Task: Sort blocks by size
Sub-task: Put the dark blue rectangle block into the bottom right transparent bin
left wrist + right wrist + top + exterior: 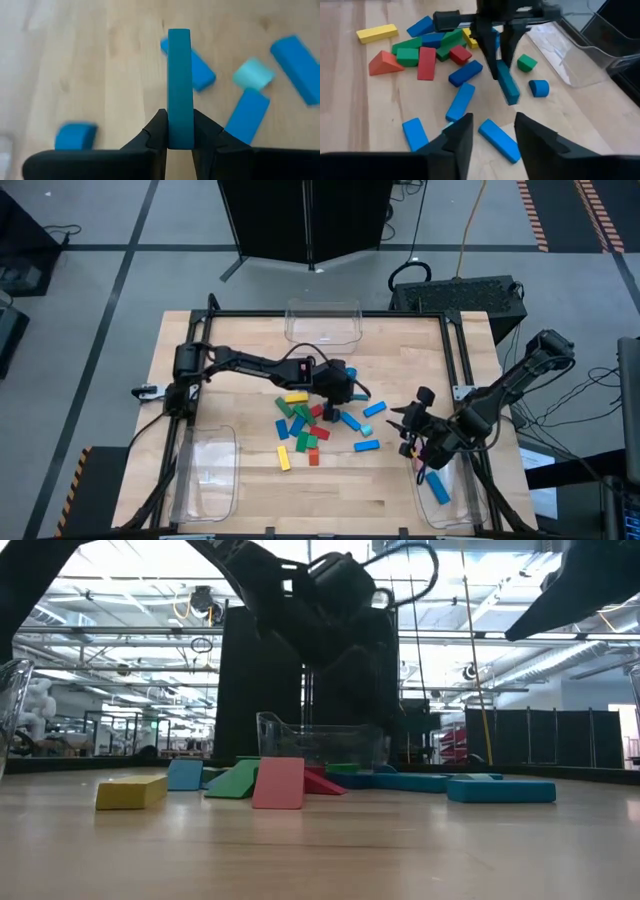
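- The left gripper (345, 387) was closed on a teal bar (180, 87), pinching its upper end so that the bar stood out straight between the fingers; the right wrist view showed the bar (506, 82) hanging clear of the table, above the block pile. This grip probably served to carry the long piece away from the pile toward a bin.
- The right gripper (413, 423) hung near the right table edge with its fingers (457, 137) parted and nothing between them. It was beside the right bin (455, 505), which held one blue bar (437, 488).
- The remaining blocks (305, 425) lay scattered at mid-table: blue, green, red and yellow pieces, most not yet sorted.
- The left bin (205, 475) and the far bin (322, 320) showed no blocks inside.
- The table (230, 340) was light wood inside a dark frame.
- Beyond it stood a black cabinet (265, 690) in a bright hall with ceiling lights.
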Action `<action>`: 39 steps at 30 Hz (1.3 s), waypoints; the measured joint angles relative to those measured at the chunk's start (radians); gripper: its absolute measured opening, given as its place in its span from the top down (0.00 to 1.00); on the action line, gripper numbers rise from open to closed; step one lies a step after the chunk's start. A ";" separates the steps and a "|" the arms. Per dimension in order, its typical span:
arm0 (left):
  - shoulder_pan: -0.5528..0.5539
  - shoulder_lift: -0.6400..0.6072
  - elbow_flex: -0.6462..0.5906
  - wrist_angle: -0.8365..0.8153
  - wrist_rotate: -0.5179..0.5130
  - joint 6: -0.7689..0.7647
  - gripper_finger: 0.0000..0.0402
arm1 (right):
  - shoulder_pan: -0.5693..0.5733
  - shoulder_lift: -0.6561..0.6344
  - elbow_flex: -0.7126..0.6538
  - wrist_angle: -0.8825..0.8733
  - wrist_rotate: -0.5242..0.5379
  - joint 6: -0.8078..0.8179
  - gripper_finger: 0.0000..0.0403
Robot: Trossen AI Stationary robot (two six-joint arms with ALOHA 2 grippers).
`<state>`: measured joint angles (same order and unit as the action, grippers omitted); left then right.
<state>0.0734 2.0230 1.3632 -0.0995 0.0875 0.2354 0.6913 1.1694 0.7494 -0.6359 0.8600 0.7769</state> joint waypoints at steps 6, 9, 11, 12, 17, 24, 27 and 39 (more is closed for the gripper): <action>-0.038 -0.017 0.001 0.044 0.007 0.012 0.87 | -0.029 0.000 0.000 0.042 -0.035 -0.066 0.49; -0.051 -0.020 0.000 0.063 0.009 0.015 0.87 | -0.045 0.004 0.000 0.062 -0.060 -0.097 0.45; -0.058 -0.022 0.000 0.085 0.017 0.016 0.87 | -0.054 0.014 0.000 0.085 -0.075 -0.131 0.43; -0.062 -0.024 0.000 0.090 0.021 0.015 0.87 | -0.060 0.023 0.000 0.105 -0.081 -0.152 0.43; -0.080 -0.029 0.000 0.123 0.042 0.015 0.87 | -0.090 0.083 0.000 0.218 -0.132 -0.280 0.42; -0.100 -0.029 0.000 0.134 0.055 0.028 0.87 | -0.123 0.121 0.002 0.267 -0.131 -0.317 0.47; -0.111 -0.029 0.000 0.146 0.068 0.038 0.87 | -0.135 0.121 0.002 0.265 -0.124 -0.317 0.49; -0.121 -0.029 0.000 0.152 0.069 0.042 0.86 | -0.143 0.119 0.002 0.265 -0.154 -0.318 0.51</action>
<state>-0.0479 1.9938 1.3632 0.0526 0.1562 0.2777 0.5488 1.2884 0.7509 -0.3705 0.7058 0.4584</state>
